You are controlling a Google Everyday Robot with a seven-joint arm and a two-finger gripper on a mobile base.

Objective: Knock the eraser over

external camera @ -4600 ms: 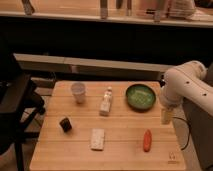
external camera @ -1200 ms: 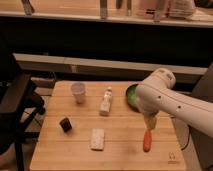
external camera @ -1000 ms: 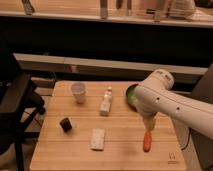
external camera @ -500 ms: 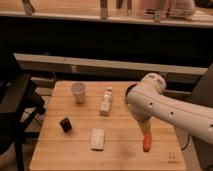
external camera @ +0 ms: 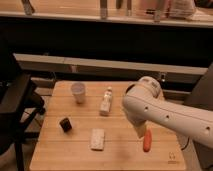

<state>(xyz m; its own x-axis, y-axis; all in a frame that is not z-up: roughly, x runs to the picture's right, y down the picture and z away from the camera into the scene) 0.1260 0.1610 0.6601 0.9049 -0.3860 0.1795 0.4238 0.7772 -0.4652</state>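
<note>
One pad (external camera: 98, 139) nearest, mid-table | gripper (external camera: 140, 131) at right, well above orange stick (external camera: 146, 141), grip state cannot be told | eraser (external camera: 65, 124) standing at left, well apart | step: approach; next: cross left, push eraser sideways | cup (external camera: 78, 92) beyond.

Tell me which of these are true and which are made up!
1. The eraser sits left of the pale pad. True.
2. The gripper hangs well above the orange thing. True.
3. The gripper touches the eraser. False: it is well to the right, with the pad between them.
4. The white cup stands behind the eraser. True.
5. The cup is tipped over. False: it stands upright, left of the small bottle.
</note>
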